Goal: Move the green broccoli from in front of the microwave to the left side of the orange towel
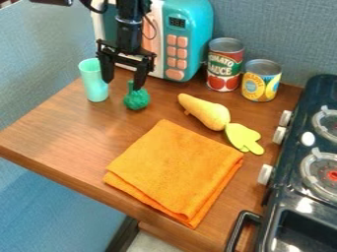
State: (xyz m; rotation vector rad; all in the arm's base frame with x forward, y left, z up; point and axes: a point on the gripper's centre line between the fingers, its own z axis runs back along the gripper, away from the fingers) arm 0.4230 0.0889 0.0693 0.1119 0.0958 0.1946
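At upper left, the gripper (123,84) hangs wide open near the green toy (137,100); nothing is grasped; the orange cloth (174,170) lies folded, centre.

Orange cloth (176,169) (folded), yellow toy vegetable (207,112), two cans (225,65), teal microwave (194,29), black stove (284,197)

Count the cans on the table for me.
2. The taller can stands just right of the toy microwave; the shorter can is beside it, nearer the stove. Any behind the microwave would be hidden.
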